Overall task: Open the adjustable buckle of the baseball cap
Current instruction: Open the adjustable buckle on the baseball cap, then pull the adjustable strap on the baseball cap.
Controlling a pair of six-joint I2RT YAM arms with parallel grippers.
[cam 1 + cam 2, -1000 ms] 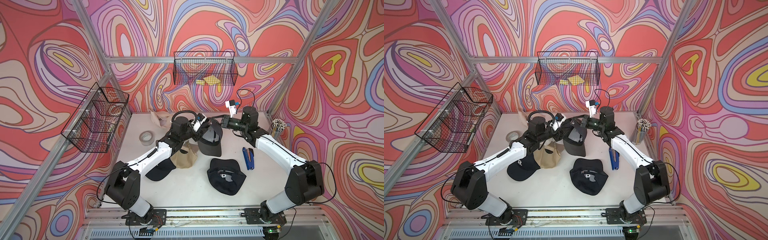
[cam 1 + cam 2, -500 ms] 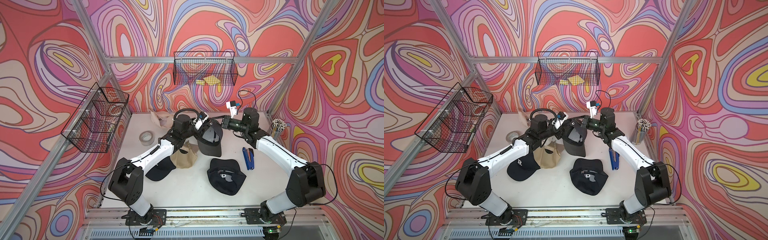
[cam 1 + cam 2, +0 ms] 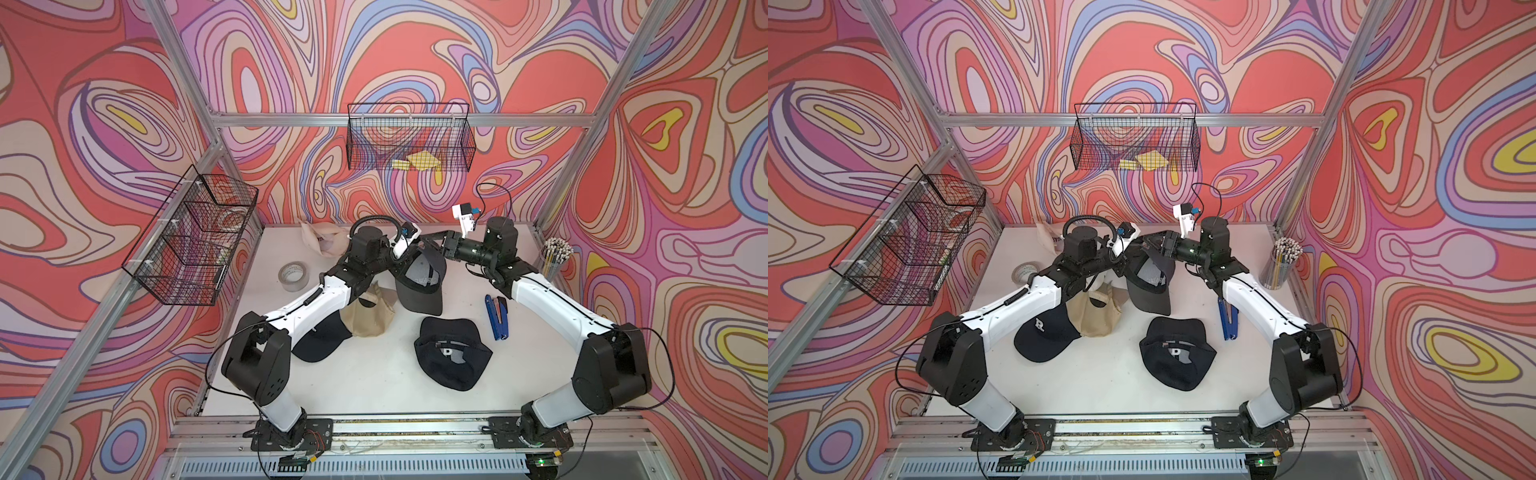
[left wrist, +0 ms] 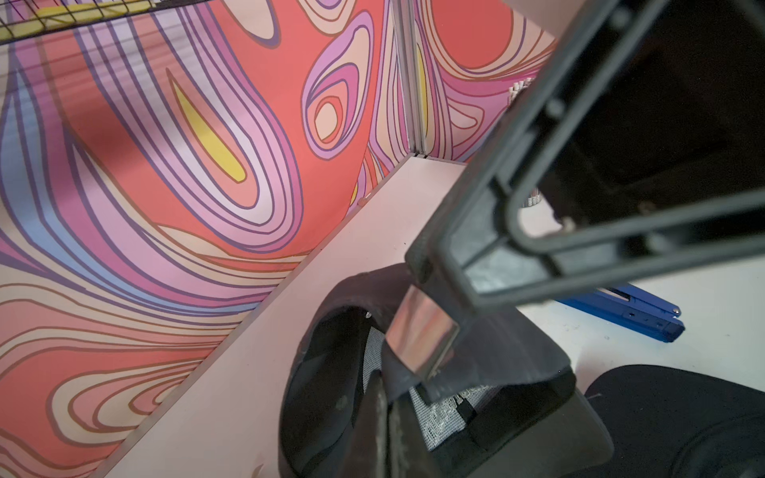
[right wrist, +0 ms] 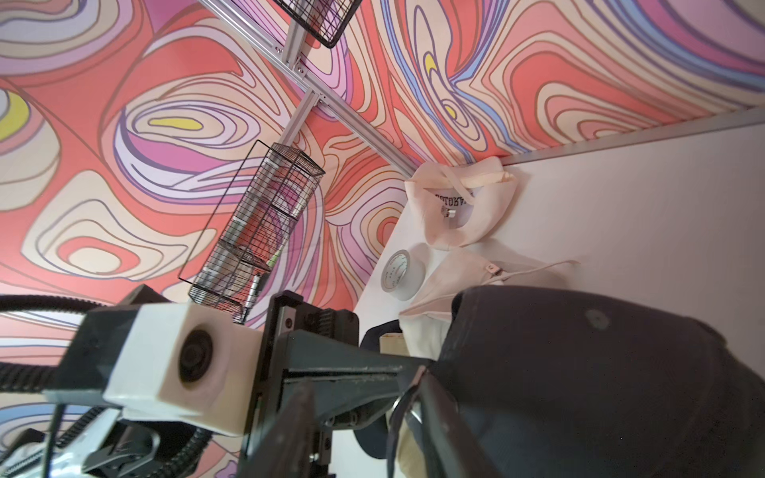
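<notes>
Handoff just happened: left gripper (image 4: 388, 411) is now pinching the strap (image 4: 397, 372) right below the buckle (image 4: 420, 331), while the right gripper (image 4: 451, 279) is letting go, jaws spreading. Cap (image 3: 419, 282) is hanging between them over the table (image 3: 374, 386). I'm guessing the buckle's not open yet.

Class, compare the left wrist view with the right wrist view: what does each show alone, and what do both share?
Left wrist only: the blue stapler and the flat silver face of the buckle. Right wrist only: the tape roll, a cream cap and the side wire basket. Both: the dark grey cap and the white table.
</notes>
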